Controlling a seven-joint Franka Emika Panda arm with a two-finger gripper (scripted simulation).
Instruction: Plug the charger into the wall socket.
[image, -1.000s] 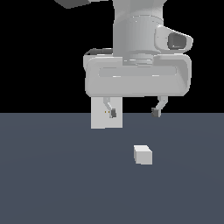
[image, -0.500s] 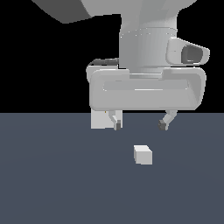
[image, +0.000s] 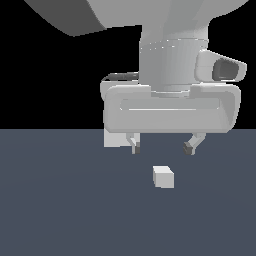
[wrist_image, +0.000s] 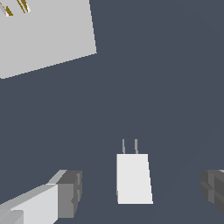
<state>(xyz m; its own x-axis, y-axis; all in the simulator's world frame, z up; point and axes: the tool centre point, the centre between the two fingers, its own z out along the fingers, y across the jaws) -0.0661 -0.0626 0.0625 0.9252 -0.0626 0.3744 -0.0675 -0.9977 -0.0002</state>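
Since a second ago the arm has slid toward the exterior view's right and come nearer the camera, so the gripper (image: 164, 147) now hangs more directly above the charger (image: 163, 177) and covers most of the wall socket (image: 114, 138) behind it — the charger itself has not shifted.

Going from the exterior view's left: only a pale strip of the socket shows, upright on the dark floor (image: 60, 210), peeking out beside and below the gripper's wide white body. Next come the two fingers (image: 134, 145), hanging down with grey pads and set well apart — the jaws are open and hold nothing. Below and between them, on the floor, sits the small white charger, clear of both fingers.

From the wrist view the charger (wrist_image: 133, 177) lies between the two grey pads (wrist_image: 69, 194), touching neither, its two thin prongs (wrist_image: 130, 146) pointing away from the camera. The socket (wrist_image: 46, 33) stands well apart from it, with dark-orange slots at its cut-off edge.
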